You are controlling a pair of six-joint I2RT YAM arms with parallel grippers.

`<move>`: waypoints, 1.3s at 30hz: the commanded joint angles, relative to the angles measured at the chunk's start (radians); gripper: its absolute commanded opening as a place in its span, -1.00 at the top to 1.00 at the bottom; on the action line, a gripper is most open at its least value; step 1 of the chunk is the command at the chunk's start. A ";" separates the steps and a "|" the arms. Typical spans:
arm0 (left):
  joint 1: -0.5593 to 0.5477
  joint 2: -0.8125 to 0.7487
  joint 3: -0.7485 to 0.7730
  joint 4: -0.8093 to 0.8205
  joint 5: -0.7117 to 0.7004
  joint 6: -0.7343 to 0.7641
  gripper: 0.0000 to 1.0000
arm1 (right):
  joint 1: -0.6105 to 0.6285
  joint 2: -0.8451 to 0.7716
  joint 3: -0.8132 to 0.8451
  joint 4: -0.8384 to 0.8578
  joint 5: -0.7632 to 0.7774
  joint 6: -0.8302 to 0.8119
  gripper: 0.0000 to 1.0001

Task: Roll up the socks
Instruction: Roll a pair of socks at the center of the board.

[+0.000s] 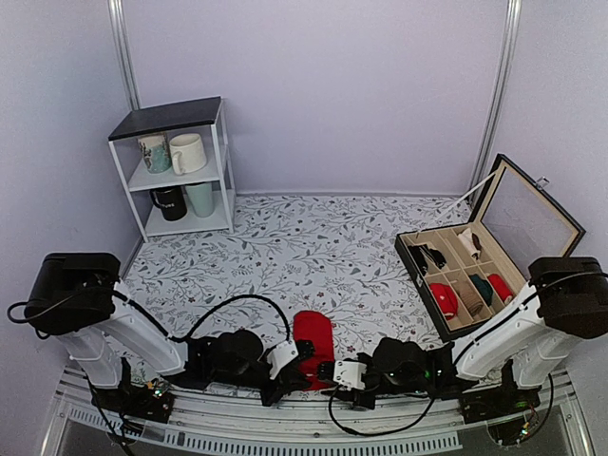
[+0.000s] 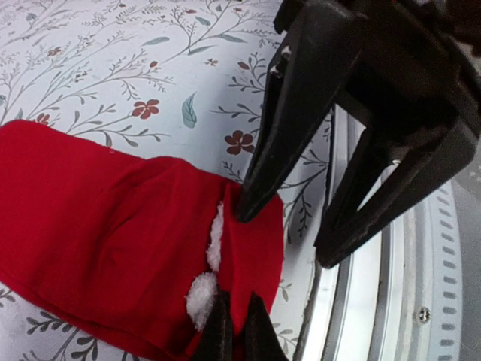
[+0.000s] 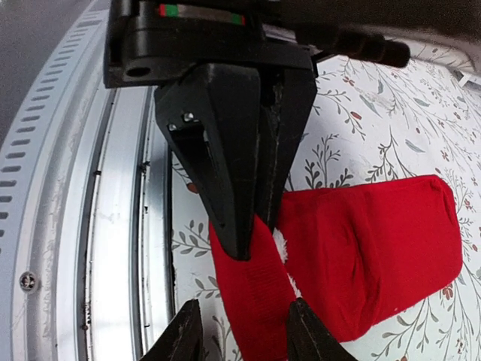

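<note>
Red socks (image 1: 313, 334) by near rail (image 3: 120, 248) | left gripper (image 2: 234, 327) clamps them | right gripper (image 3: 242, 331) apart

**A staged robot test booth**

Plain pale walls (image 1: 332, 85) and metal corner posts (image 1: 123, 47) are enclosing a table (image 1: 313, 237) wearing a floral cloth; a left arm (image 1: 142, 332) and a right arm (image 1: 503, 328) are sitting bolted to a slotted rail (image 1: 313, 439); a white shelf (image 1: 166, 119) of mugs (image 1: 187, 152) and a compartmented box (image 1: 527, 214) are standing in as homely props.
</note>
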 commanded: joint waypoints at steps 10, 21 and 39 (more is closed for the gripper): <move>0.007 0.047 -0.055 -0.163 0.044 -0.011 1.00 | 0.009 0.092 0.067 -0.202 0.080 0.107 0.48; -0.001 -0.253 -0.080 -0.238 -0.111 0.082 0.50 | -0.005 0.128 0.108 -0.370 -0.034 0.329 0.99; -0.167 -0.236 -0.081 -0.129 -0.255 0.280 0.14 | -0.198 0.186 0.232 -0.649 -0.573 0.479 0.97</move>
